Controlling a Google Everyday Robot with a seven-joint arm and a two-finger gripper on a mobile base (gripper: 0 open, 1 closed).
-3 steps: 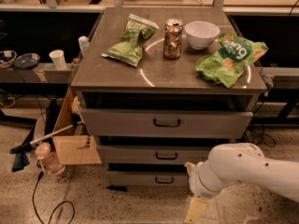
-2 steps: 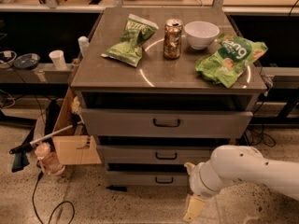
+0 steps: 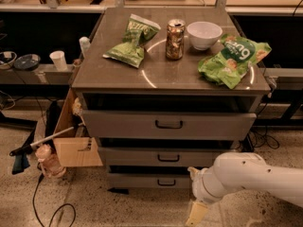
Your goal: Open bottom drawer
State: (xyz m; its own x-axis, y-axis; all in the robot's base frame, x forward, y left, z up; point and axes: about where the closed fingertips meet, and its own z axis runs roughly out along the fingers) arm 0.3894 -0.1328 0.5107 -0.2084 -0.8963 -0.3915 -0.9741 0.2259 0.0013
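Observation:
The bottom drawer [image 3: 151, 180] is the narrowest grey panel of three, low on the cabinet, with a small black loop handle [image 3: 166, 182]. It sits flush, shut like the two drawers above it. My gripper [image 3: 196, 212] hangs from the white arm at the lower right, near the floor. It is to the right of and below the bottom drawer's handle, apart from it. One pale finger [image 3: 196, 213] points down.
The widest top drawer [image 3: 169, 125] and the middle drawer [image 3: 165, 157] are shut too. On the cabinet top are two green chip bags [image 3: 132, 39], a can [image 3: 174, 39] and a white bowl [image 3: 204, 34]. A cardboard box [image 3: 75, 141] and a cable [image 3: 47, 207] lie at the left.
The arm and gripper have shifted slightly to the right and a little lower. The drawers have not moved.

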